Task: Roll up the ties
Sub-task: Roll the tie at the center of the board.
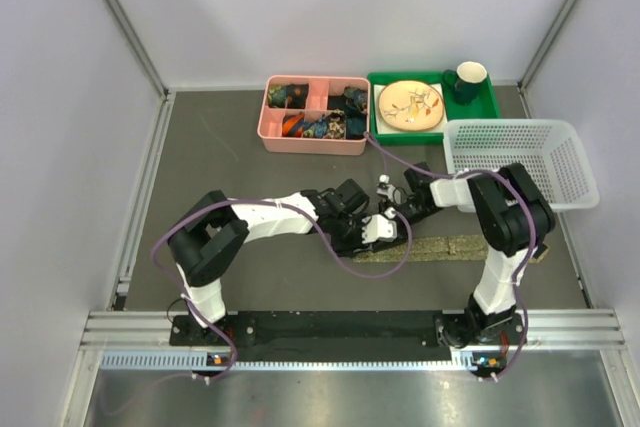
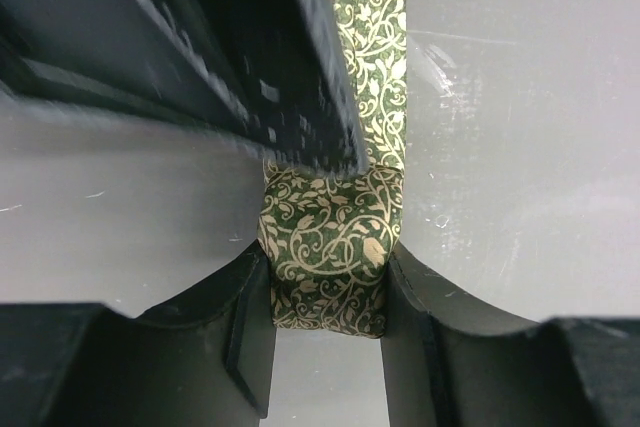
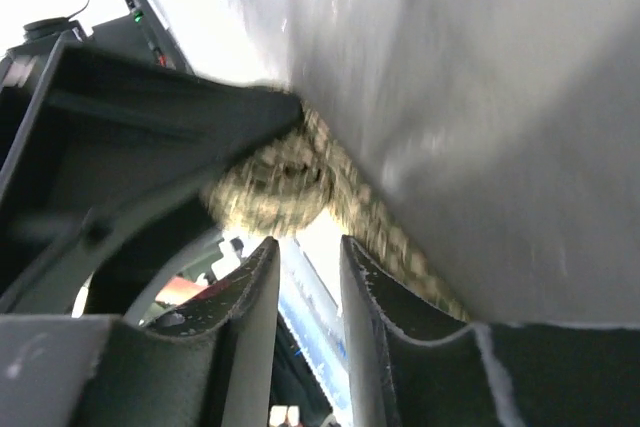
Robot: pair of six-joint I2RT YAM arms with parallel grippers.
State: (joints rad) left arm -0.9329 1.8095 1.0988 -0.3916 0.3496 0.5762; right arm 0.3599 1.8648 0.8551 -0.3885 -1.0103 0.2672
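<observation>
The tie (image 1: 440, 246) lies flat on the grey table in front of the arms, olive-tan from above. Close up it is dark green with a gold vine pattern. Its left end is wound into a small roll (image 2: 330, 247). My left gripper (image 1: 374, 231) is shut on that roll, one finger on each side (image 2: 328, 292). The unrolled strip (image 2: 375, 47) runs away from it. My right gripper (image 1: 396, 209) is just behind the roll, with its jaws a little apart and empty (image 3: 308, 262). The roll (image 3: 275, 187) shows end-on just beyond its fingertips.
A pink divided box (image 1: 315, 114) with small items, a green tray (image 1: 490, 107) with a plate (image 1: 410, 105) and a green mug (image 1: 468, 80) stand at the back. A white mesh basket (image 1: 520, 159) stands at the right, close to my right arm.
</observation>
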